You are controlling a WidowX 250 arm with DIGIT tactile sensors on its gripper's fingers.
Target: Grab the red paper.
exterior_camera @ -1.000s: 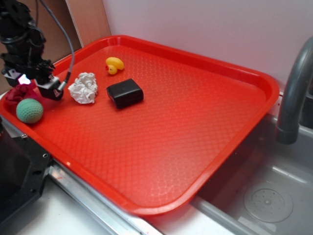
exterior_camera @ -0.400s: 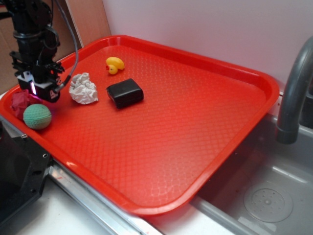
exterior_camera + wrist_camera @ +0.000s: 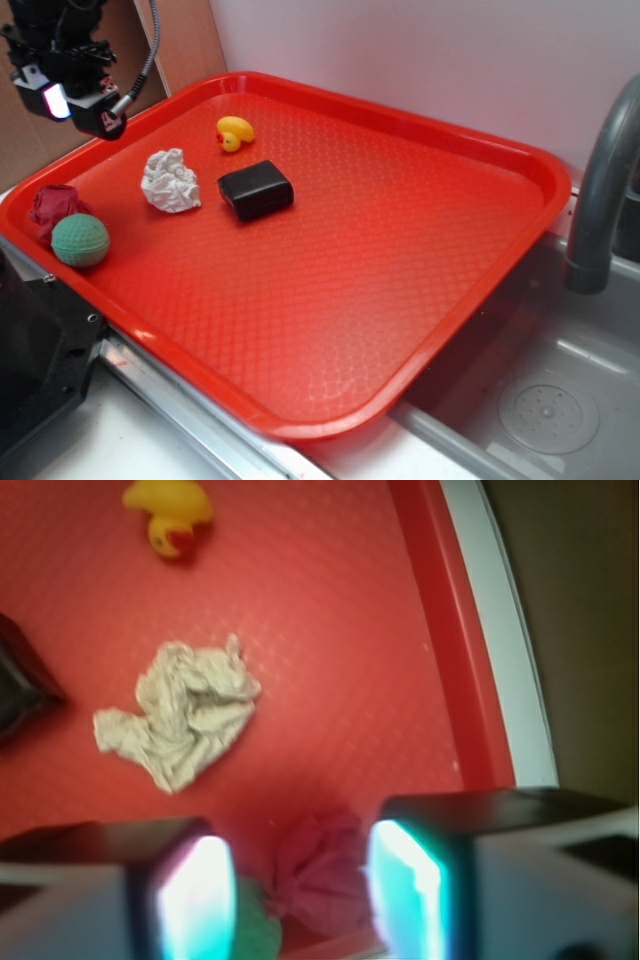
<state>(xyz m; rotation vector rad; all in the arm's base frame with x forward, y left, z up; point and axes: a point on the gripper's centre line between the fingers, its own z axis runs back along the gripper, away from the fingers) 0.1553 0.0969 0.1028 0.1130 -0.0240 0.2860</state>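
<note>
The red paper (image 3: pixel 54 204) is a dark red crumpled wad lying in the near-left corner of the red tray (image 3: pixel 420 150), touching the green ball (image 3: pixel 80 240). My gripper (image 3: pixel 80 108) hangs well above the tray's left edge, up and behind the paper, open and empty. In the wrist view the red paper (image 3: pixel 322 872) shows far below in the gap between my two lit fingers (image 3: pixel 195 900), with the green ball (image 3: pixel 252 932) at its left. Nothing is held.
A white paper wad (image 3: pixel 170 181), a black block (image 3: pixel 256 190) and a yellow duck (image 3: pixel 234 133) lie on the tray's left half. A grey faucet (image 3: pixel 600 190) and sink (image 3: pixel 540 410) stand to the right. A black box (image 3: pixel 35 350) sits at the tray's near-left.
My gripper has risen from low beside the red paper to high above the tray's left edge, with nothing in it. The paper stayed on the tray; the green ball shifted slightly.
</note>
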